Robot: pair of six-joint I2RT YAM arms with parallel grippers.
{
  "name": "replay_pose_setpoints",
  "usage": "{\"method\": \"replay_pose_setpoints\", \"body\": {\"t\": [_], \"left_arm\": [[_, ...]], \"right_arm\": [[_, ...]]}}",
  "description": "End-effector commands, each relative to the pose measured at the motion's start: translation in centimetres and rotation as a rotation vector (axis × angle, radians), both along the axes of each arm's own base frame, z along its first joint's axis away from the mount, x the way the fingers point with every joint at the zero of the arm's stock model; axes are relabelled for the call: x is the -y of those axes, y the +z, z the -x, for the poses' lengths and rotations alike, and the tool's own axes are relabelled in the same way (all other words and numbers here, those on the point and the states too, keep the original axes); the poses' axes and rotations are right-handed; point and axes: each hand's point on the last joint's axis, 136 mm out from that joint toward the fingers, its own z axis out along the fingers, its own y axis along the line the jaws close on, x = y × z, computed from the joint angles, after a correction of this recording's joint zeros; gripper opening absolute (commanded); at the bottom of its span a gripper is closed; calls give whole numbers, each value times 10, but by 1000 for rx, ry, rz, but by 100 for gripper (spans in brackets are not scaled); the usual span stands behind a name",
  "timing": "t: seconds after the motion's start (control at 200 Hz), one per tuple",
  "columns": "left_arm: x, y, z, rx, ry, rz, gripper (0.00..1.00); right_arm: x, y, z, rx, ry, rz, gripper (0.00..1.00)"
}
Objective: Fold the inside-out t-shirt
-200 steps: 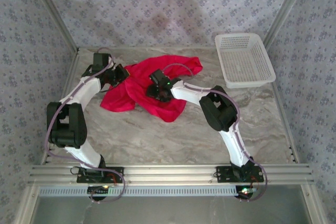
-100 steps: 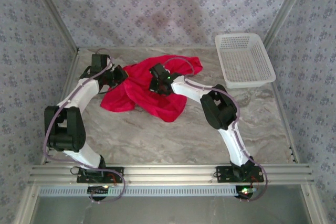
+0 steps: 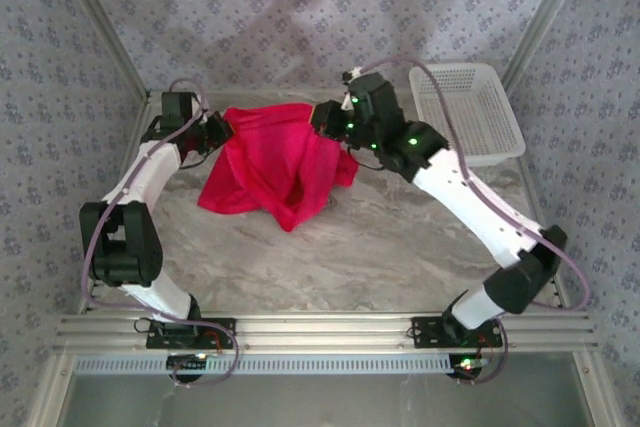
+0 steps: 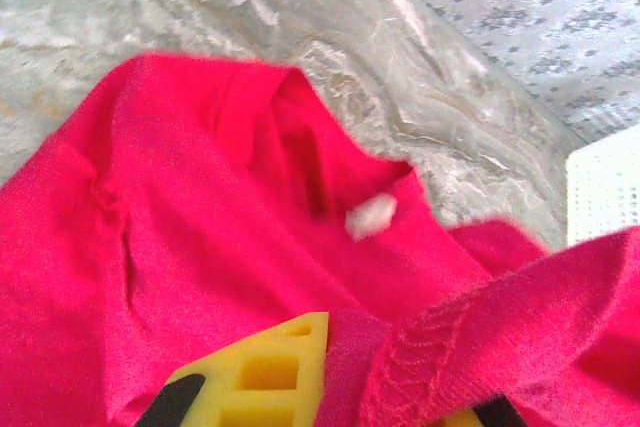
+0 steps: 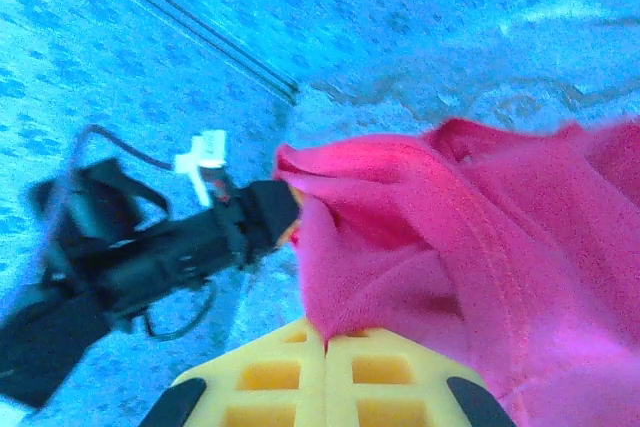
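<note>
**Shirt up by its top edge, no fold made yet**

And here we are with the red t-shirt [image 3: 272, 159] strung between both arms, out to the left of the white mesh basket [image 3: 466, 113] in the overhead view. The left gripper [image 3: 221, 131], on the shirt's corner farthest from the basket, has its jaws pressed together on a hem; the wrist view shows stitched red cloth bunched between its yellow fingers. The right gripper [image 3: 327, 120], just left of the basket's near corner, is also clamped tight, pinching a ridge of cloth right at the fingertips.

The top edge hangs taut between the two grips. The rest droops in a loose, crumpled point onto the marble table [image 3: 400, 247], well left of the basket and nearer the arm bases.

Progress? Early, I'd say. The garment is gathered and lifted, but nothing lies flat and no crease is set. Spreading it out, squaring the sleeves and every fold remain to be done.

For labels, a small white tag [image 4: 370, 215] sits at the neckline, too blurred to read. No logo or print on the shirt.
</note>
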Motion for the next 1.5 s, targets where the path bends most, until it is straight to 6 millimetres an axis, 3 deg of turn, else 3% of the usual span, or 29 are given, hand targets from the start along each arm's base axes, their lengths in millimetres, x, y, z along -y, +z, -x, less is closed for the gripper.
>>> {"method": "replay_pose_setpoints", "body": {"t": [0.0, 0.065, 0.125, 0.165, 0.215, 0.305, 0.365, 0.46, 0.535, 0.635, 0.874, 1.004, 1.064, 1.104, 1.209, 1.344, 1.499], "left_arm": [[13, -4, -9, 40, -58, -59, 0], [21, -13, -8, 56, -104, -150, 0], [20, -18, -2, 73, -123, -272, 8], [17, -18, 2, 94, -118, -331, 21], [16, -14, 9, 131, -118, -369, 45], [16, -2, 26, 209, -136, -430, 60], [31, 7, 41, 309, -201, -422, 65], [74, 21, 70, 502, -340, -316, 75], [108, 24, 91, 578, -439, -261, 77], [139, 12, 104, 576, -541, -242, 78], [158, -26, 95, 456, -607, -260, 79], [159, -40, 88, 415, -601, -280, 77], [158, -45, 85, 398, -600, -286, 68], [156, -46, 82, 384, -594, -291, 52], [143, -35, 73, 341, -547, -282, 0], [126, 6, 67, 342, -476, -272, 0], [133, 58, 75, 392, -456, -210, 0]], "right_arm": [[0, -31, -9, -63, 15, 36, 0], [-3, -52, -23, -119, 17, 32, 0], [-7, -74, -38, -164, 13, 42, 0], [-8, -86, -46, -185, 6, 55, 0], [-9, -103, -53, -215, 2, 70, 0], [-11, -121, -61, -260, 9, 54, 0], [-13, -124, -62, -266, 13, 36, 0], [-15, -120, -62, -259, 18, 23, 0], [-17, -115, -61, -252, 24, 18, 0], [-17, -110, -60, -244, 26, 17, 0], [-10, -101, -56, -230, 18, 17, 0], [-7, -95, -55, -221, 13, 12, 0], [-7, -95, -55, -221, 13, 13, 0], [-6, -97, -55, -224, 12, 17, 0], [1, -107, -57, -238, -3, 41, 0], [27, -125, -64, -245, -65, 123, 0], [68, -139, -73, -247, -150, 226, 0]]}}
